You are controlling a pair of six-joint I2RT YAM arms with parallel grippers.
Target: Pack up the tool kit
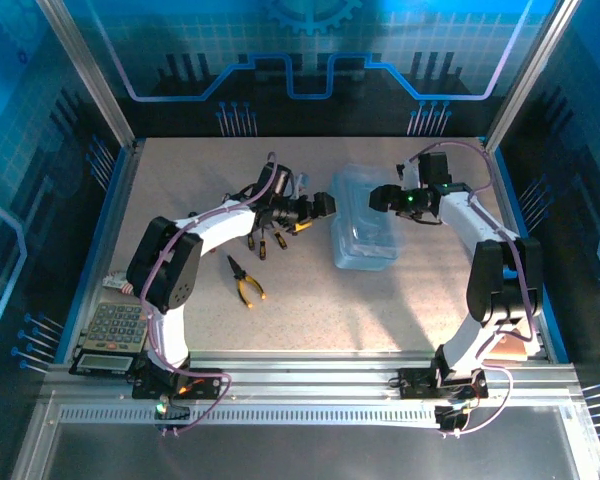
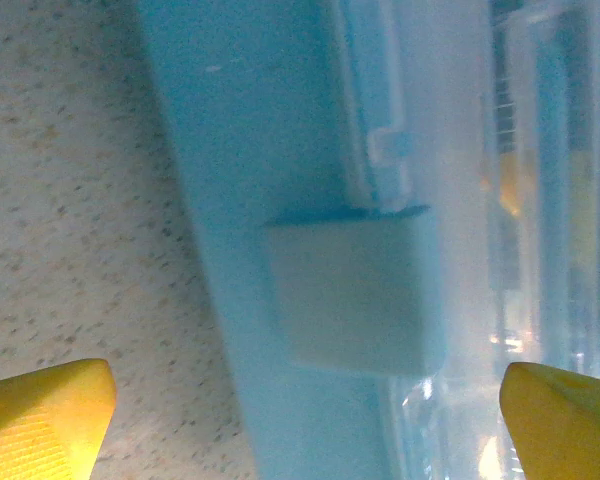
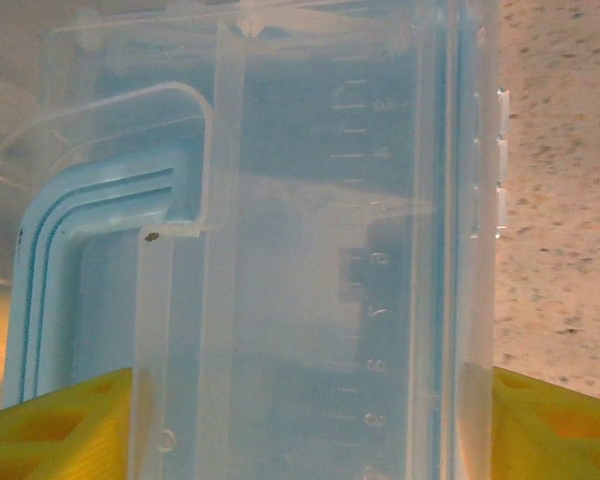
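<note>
The tool kit box (image 1: 364, 232), pale-blue translucent plastic with a clear lid, lies mid-table. My left gripper (image 1: 327, 205) hovers at its left side, open wide; in the left wrist view its yellow fingertips (image 2: 50, 410) stand far apart with the box's blue wall (image 2: 240, 150) and a square latch tab (image 2: 355, 295) between them. My right gripper (image 1: 378, 197) comes in from the right. Its yellow fingers (image 3: 550, 420) press both edges of the clear lid (image 3: 310, 250), beside the blue handle (image 3: 50, 280). Yellow-handled pliers (image 1: 246, 284) and small screwdrivers (image 1: 264, 241) lie left of the box.
A grey calculator (image 1: 111, 334) sits at the near left edge of the table. Blue walls and metal posts ring the speckled tabletop (image 1: 380, 310). The left arm (image 1: 215, 225) stretches over the screwdrivers.
</note>
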